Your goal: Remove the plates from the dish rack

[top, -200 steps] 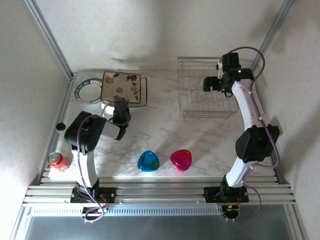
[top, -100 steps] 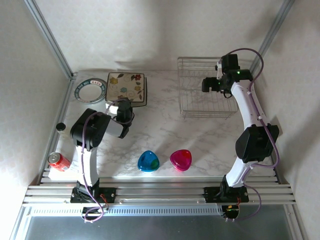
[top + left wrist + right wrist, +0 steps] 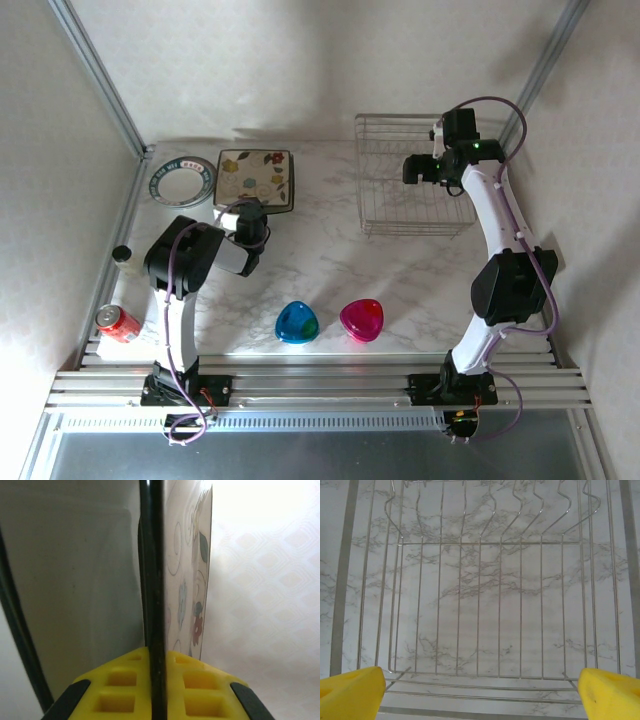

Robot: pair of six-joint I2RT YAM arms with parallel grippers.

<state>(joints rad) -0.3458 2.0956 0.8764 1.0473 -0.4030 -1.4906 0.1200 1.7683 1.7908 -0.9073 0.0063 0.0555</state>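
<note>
A square cream plate [image 3: 254,179] with coloured flowers lies close to flat at the back left of the table. My left gripper [image 3: 249,211] is shut on its near edge. The left wrist view shows the plate [image 3: 187,580] edge-on, pinched between the yellow fingers of the left gripper [image 3: 157,654]. A small round white plate [image 3: 181,181] with a dark patterned rim lies just left of it. The silver wire dish rack [image 3: 362,180] stands at the back right with nothing in it. My right gripper [image 3: 420,168] hovers open above the rack [image 3: 480,543], its yellow fingertips [image 3: 350,692] far apart.
A blue translucent dish [image 3: 297,322] and a pink one [image 3: 361,320] sit on the marble table near the front middle. A red can [image 3: 118,322] and a small dark object [image 3: 122,254] sit along the left edge. Metal frame posts rise at both back corners.
The square plate has moved a little right and down, clear of the round plate, still in my left gripper. The right arm has hardly moved.
</note>
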